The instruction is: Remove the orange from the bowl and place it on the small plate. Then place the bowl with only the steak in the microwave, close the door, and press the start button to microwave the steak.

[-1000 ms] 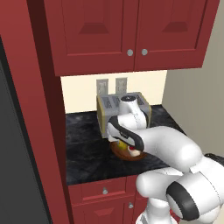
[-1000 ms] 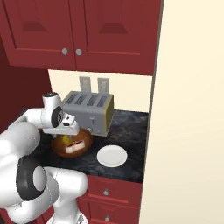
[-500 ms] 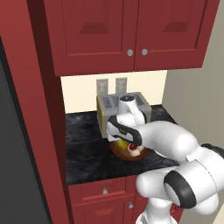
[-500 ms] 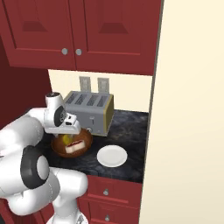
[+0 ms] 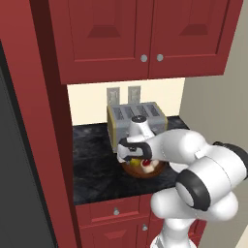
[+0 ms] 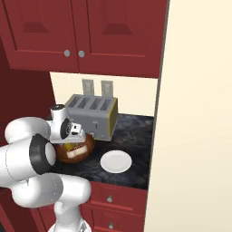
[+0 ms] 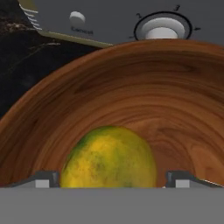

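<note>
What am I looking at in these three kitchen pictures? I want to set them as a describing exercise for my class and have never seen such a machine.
It is a computer-drawn kitchen with a white robot arm. Two pictures come from cameras behind the arm, one on each side; the third looks along its hand. On the dark counter stand a silver toaster, a brown wooden bowl and a small white plate. Red cabinets hang above. The gripper reaches down into the bowl, its jaws wide open on either side of the orange, which still lies in the bowl. Nothing is held yet. A piece of red steak shows in the bowl too.
</note>
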